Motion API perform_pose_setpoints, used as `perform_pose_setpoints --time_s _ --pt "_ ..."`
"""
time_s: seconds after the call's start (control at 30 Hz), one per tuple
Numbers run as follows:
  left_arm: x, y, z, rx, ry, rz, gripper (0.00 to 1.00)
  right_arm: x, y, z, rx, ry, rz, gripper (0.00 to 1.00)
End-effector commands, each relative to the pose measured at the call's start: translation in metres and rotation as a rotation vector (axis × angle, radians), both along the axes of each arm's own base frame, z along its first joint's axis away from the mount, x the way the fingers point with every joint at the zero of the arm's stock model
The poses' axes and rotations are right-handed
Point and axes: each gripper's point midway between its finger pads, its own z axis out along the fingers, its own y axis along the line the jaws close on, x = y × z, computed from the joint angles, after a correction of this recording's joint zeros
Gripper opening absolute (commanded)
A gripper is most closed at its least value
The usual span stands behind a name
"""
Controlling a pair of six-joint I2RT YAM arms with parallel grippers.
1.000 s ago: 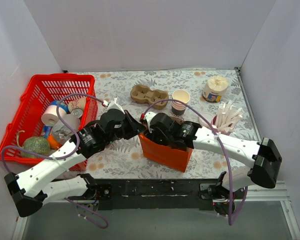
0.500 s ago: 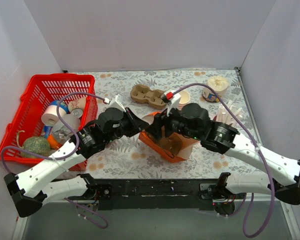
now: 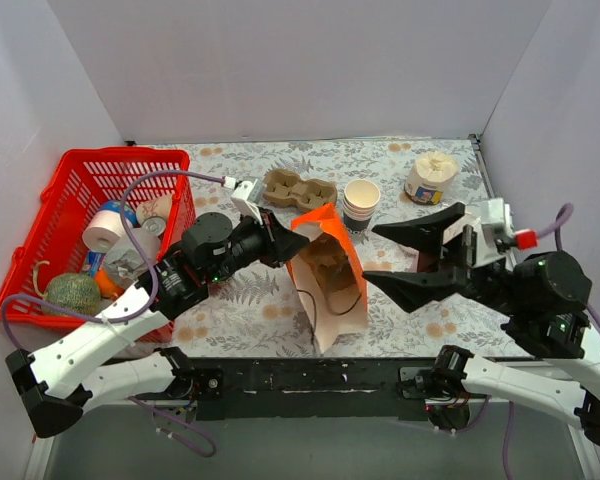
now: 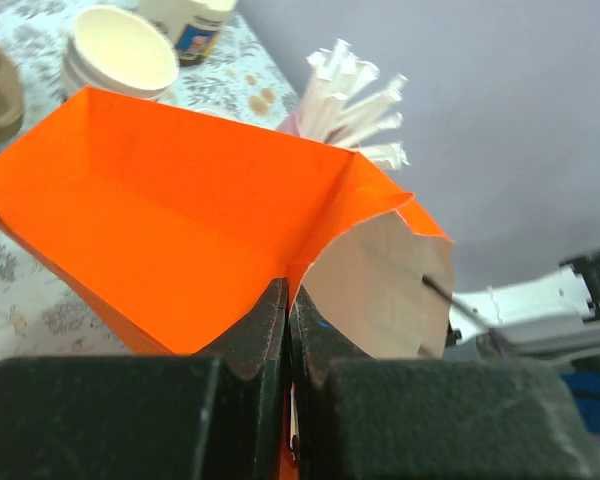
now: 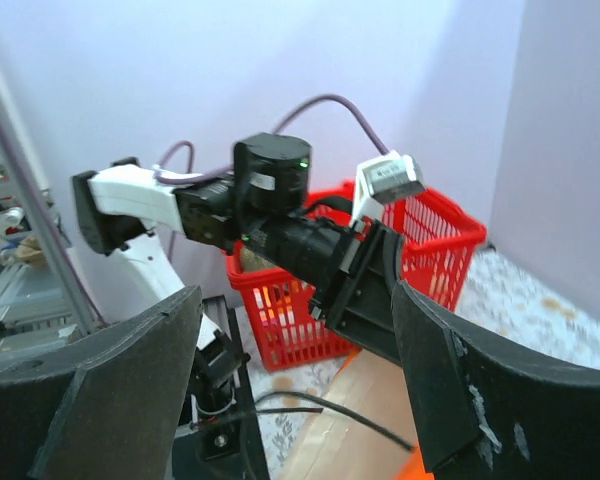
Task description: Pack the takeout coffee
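Your left gripper [image 4: 288,300] pinches the orange paper bag [image 3: 325,270] by its rim; hold steady. Send the wide-open, empty right gripper [image 3: 370,255] to the bag.

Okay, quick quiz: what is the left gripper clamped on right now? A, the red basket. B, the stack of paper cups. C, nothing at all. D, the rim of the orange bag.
D: in the left wrist view the left gripper is pinched shut on the top rim of the orange bag, holding it open.
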Motion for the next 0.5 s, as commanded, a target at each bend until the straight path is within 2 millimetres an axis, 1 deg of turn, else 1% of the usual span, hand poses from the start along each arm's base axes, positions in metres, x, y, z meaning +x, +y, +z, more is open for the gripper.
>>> perform_pose_setpoints --time_s 0.0,0.03,0.07,0.1,0.13,0.17,0.23,0.27,0.33,0.37,0.43,0.47 --pt "-0.025 -0.012 0.061 -0.015 -0.330 -0.228 0.00 -0.032 -0.011 0.020 0.062 -0.233 0.108 0.85" --pt "-0.018 -0.009 0.065 -0.007 -0.335 -0.187 0.00 -0.031 -0.014 0.022 0.068 -0.229 0.090 0.85" --pt "-0.013 -0.011 0.066 0.006 -0.338 -0.175 0.00 -0.023 -0.020 0.026 0.084 -0.205 0.038 0.86" --pt "-0.012 -0.010 0.079 0.002 -0.364 -0.169 0.00 -0.017 -0.022 0.025 0.077 -0.189 0.002 0.86" --pt "-0.011 -0.012 0.079 0.020 -0.371 -0.174 0.00 -0.011 -0.023 0.022 0.063 -0.171 -0.026 0.86" --pt "-0.008 -0.014 0.079 0.028 -0.365 -0.170 0.00 0.001 -0.026 0.019 0.045 -0.132 -0.091 0.86" --pt "-0.003 -0.015 0.080 0.028 -0.335 -0.147 0.00 0.012 -0.028 0.012 0.011 -0.092 -0.141 0.86" --pt "0.001 -0.013 0.079 0.033 -0.323 -0.123 0.00 0.026 -0.030 0.005 -0.016 -0.045 -0.216 0.85" --pt "0.004 -0.014 0.072 0.040 -0.280 -0.106 0.00 0.035 -0.031 -0.003 -0.038 0.005 -0.256 0.85" --pt "0.007 -0.013 0.070 0.029 -0.243 -0.078 0.00 0.047 -0.033 -0.014 -0.074 0.056 -0.317 0.85" --pt "0.007 -0.011 0.063 0.027 -0.190 -0.055 0.00 0.057 -0.039 -0.017 -0.088 0.125 -0.380 0.85" --pt "0.006 -0.011 0.061 0.013 -0.161 -0.052 0.00 0.070 -0.039 -0.028 -0.136 0.161 -0.443 0.85"
